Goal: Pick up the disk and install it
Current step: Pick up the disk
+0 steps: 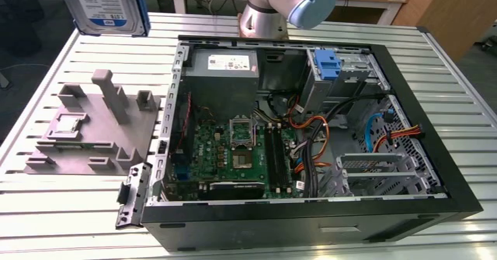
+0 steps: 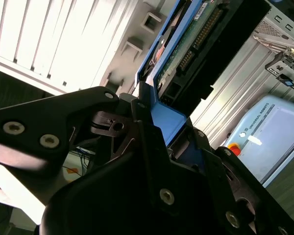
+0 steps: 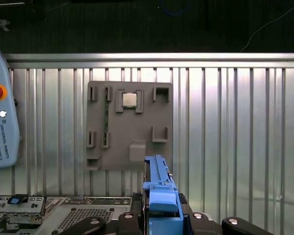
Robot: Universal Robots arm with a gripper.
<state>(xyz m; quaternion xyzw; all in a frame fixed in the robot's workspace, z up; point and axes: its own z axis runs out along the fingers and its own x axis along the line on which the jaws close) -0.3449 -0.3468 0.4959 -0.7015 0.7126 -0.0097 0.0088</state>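
- Ribbed aluminium table (image 1: 62, 213) with an open black computer case (image 1: 295, 220) and a grey moulded fixture (image 1: 93, 132) on it.
- Exterior view: disk (image 1: 105, 4), silver with a white-and-blue label, raised in the air over the table corner at the exterior view's left, well apart from the case.
- Second wrist view: black gripper (image 2: 164, 125) clenched on the disk by its blue plastic side; green circuit-board underside shows.
- First wrist view: square CPU chip (image 3: 129, 100) seated in the fixture; pale blue teach pendant (image 3: 2, 132) with a red button.

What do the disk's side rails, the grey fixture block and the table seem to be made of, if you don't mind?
The disk's side rails: blue moulded plastic, slight sheen. Grey fixture block: matte, probably printed plastic. Table: slatted metal, likely aluminium, brushed and reflective.
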